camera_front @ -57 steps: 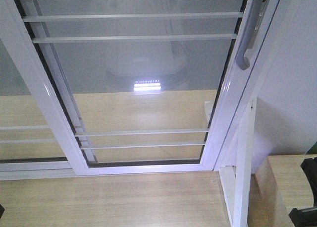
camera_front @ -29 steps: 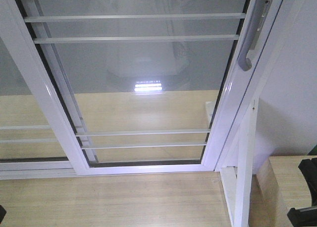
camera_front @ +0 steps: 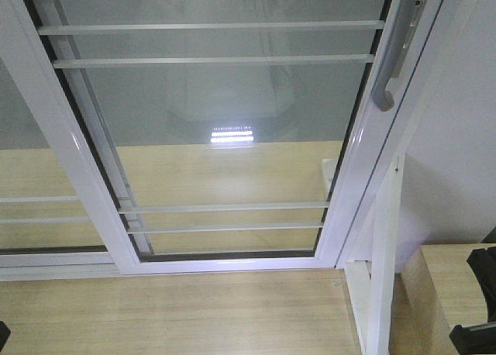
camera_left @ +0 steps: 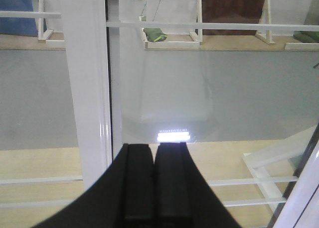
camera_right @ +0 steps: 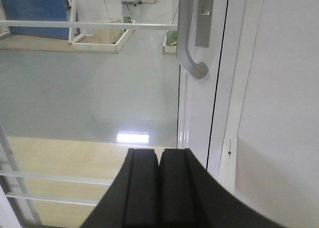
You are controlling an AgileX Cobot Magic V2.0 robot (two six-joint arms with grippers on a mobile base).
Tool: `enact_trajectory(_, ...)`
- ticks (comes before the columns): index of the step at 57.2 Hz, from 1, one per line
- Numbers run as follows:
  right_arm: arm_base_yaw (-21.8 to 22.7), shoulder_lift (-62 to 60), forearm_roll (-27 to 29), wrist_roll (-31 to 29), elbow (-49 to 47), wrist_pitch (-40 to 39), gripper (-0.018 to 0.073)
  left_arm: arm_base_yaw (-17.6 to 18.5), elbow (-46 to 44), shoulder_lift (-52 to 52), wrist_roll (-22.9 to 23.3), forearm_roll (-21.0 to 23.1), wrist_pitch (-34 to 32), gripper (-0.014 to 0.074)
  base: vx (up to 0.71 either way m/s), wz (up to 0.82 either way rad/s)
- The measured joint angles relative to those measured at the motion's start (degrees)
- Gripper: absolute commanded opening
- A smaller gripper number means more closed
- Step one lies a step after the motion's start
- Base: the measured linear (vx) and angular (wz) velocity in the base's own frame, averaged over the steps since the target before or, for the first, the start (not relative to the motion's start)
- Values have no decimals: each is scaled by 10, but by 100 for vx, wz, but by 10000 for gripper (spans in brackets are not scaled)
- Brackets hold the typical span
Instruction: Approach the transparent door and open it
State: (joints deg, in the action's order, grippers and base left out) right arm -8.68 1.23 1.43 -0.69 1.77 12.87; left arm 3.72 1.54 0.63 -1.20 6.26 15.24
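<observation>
I see left gripper [camera_left: 153,185] fingers pressed together, gripping nothing, aimed forward; right gripper [camera_right: 158,188] likewise clamped flat, empty, aimed forward.

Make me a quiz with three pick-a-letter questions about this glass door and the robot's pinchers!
1. In the front view, where is the handle on the transparent door?
A. On its left side
B. On its right side
C. Along the bottom

2. What colour is the door's frame?
A. White
B. Black
C. Red

3. What is the right gripper doing?
A. Shut, holding nothing
B. Wide open
C. Clamped on the handle

Answers:
1. B, the curved grey handle sits on the right upright of the door.
2. A, the uprights and bottom rail are glossy white.
3. A, in the right wrist view its two black fingers are pressed together below the handle, apart from it.
</observation>
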Motion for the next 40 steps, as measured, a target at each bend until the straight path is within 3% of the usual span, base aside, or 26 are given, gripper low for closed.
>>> enact_trajectory(27, 0, 0, 0, 0, 0, -3, -8, 0, 0, 0, 0, 0, 0, -6, 0, 0)
enact_trajectory(40, 0, 0, 0, -1, 0, -62, -8, 0, 0, 0, 0, -7, -7, -6, 0, 0)
